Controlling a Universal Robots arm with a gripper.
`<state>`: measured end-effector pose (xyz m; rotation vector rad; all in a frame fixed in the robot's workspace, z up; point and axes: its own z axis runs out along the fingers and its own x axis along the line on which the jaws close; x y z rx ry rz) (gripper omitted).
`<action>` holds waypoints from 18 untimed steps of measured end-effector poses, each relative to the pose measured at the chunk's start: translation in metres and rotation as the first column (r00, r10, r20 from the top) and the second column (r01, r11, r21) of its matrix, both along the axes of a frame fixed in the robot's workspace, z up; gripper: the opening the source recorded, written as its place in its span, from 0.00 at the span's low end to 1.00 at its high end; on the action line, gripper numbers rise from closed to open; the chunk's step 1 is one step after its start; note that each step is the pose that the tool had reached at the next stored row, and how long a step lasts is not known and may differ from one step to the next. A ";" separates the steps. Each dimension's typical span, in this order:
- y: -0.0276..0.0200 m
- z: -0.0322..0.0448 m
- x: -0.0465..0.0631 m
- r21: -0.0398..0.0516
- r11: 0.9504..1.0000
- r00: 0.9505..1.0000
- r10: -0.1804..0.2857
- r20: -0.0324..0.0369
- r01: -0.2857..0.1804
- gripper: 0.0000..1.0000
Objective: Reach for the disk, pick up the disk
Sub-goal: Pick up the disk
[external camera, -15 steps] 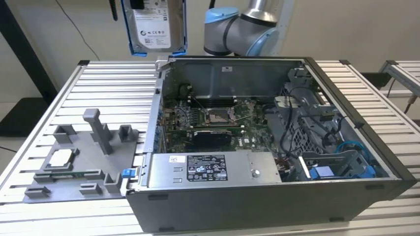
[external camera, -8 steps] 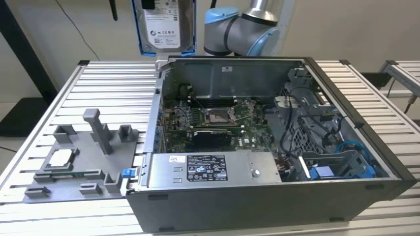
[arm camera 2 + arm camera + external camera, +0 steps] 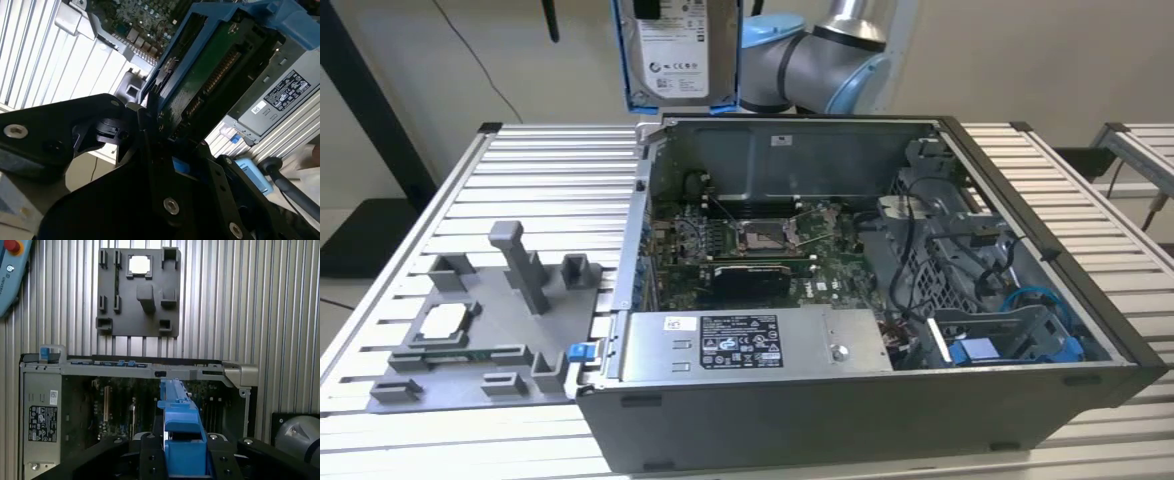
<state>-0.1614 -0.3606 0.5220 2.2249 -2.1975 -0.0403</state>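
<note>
The disk hangs upright in the air above the back left corner of the open computer case, its white label facing the exterior view and blue bracket along its edges. In the second wrist view the disk shows its green circuit-board side inside the blue bracket, with my gripper shut on its lower end. In the first wrist view the disk is seen edge-on as a blue strip, clamped between the black fingers of my gripper.
The case holds a motherboard, a grey power supply at the front and a blue bay at the exterior view's right. A grey fixture plate with a small square chip lies on the slatted table.
</note>
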 end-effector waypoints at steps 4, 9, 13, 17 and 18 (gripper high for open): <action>0.0000 0.0000 0.010 0.000 1.000 1.000 0.000 0.000 0.000 0.00; 0.0000 0.0000 0.023 0.000 1.000 1.000 0.000 0.000 0.000 0.00; 0.0000 0.0000 0.033 0.000 1.000 1.000 0.000 0.000 0.000 0.00; 0.0000 -0.0001 0.044 0.000 1.000 1.000 0.000 0.000 0.000 0.00; 0.0000 -0.0001 0.047 0.000 1.000 1.000 0.000 0.000 0.000 0.00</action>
